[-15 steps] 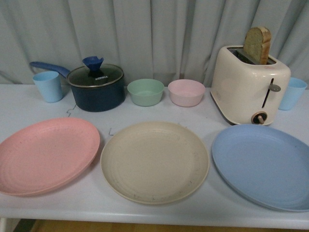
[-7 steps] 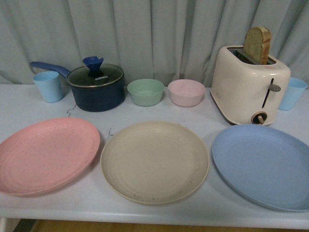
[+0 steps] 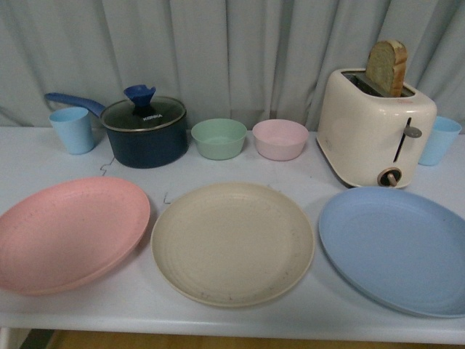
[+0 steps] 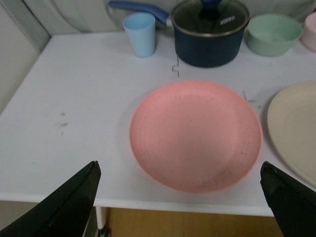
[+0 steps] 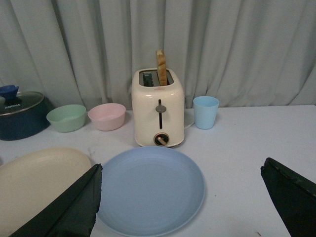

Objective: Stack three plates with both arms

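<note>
Three plates lie flat in a row along the table's front. The pink plate [image 3: 69, 233] is at the left, the beige plate [image 3: 232, 242] in the middle, the light blue plate [image 3: 398, 247] at the right. None touches another. Neither arm shows in the front view. My left gripper [image 4: 180, 197] is open and empty, held above the pink plate [image 4: 195, 134] near the front edge. My right gripper [image 5: 182, 197] is open and empty above the light blue plate [image 5: 150, 190]. The beige plate also shows in the right wrist view [image 5: 34, 182].
Behind the plates stand a blue cup [image 3: 72, 129], a dark lidded pot [image 3: 144, 131], a green bowl [image 3: 219, 138], a pink bowl [image 3: 280, 139], a cream toaster [image 3: 375, 127] with bread, and another blue cup [image 3: 439, 140]. A grey curtain hangs behind. The table's front edge [image 3: 232, 331] is close.
</note>
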{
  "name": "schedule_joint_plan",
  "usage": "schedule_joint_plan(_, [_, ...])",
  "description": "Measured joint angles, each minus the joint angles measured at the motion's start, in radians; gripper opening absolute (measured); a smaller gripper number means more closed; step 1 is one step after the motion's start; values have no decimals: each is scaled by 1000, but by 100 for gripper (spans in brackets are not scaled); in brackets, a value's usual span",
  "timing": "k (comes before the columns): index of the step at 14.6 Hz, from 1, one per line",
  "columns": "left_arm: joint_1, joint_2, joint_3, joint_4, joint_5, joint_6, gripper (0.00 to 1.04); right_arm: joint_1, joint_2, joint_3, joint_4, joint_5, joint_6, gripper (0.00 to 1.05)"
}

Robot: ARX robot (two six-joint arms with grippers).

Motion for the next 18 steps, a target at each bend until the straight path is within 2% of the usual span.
schedule_joint_plan(5, [65, 558, 327, -11, 207, 63, 98, 0, 0, 0, 0, 0, 0, 98])
schedule_joint_plan(8, [129, 830, 499, -41, 283, 116, 98, 0, 0, 0, 0, 0, 0, 98])
schedule_joint_plan(14, [261, 1181, 818, -183, 346, 208, 98, 0, 0, 0, 0, 0, 0, 98])
schedule_joint_plan(18, [288, 1322, 900, -211, 343, 248, 98, 0, 0, 0, 0, 0, 0, 98])
